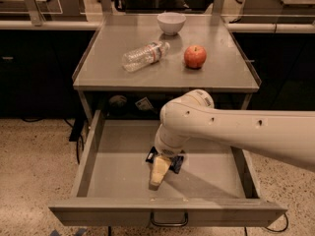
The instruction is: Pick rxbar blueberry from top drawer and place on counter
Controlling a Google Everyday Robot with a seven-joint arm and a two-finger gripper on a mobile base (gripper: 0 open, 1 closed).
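Rxbar blueberry (176,163) lies flat on the floor of the top drawer (118,168), near the middle and a little toward the front. Only the dark blue ends of its wrapper show, one on either side of the tool (157,175) that covers its centre.

Nearest of all is the drawer's front wall, with a curved metal handle (169,221) hanging below its middle. The drawer is pulled fully out over a speckled floor (34,171). Apart from the bar, nothing else can be seen lying on the grey bottom that shows.

The tool points down into the drawer, its pale tip low over the bottom just in front of the bar. Whether it is wide, narrow or gripping the bar cannot be told. The thick white arm (236,132) comes in from the right and bends down above the drawer.

Behind and above is the desk (221,73), a flat grey top with raised side edges. A clear plastic bottle (144,55) lies on its side left of centre. A red apple (195,56) stands near it to the right, not touching. Farther back, near the rear edge, stands a white bowl (171,22); what it holds cannot be seen.
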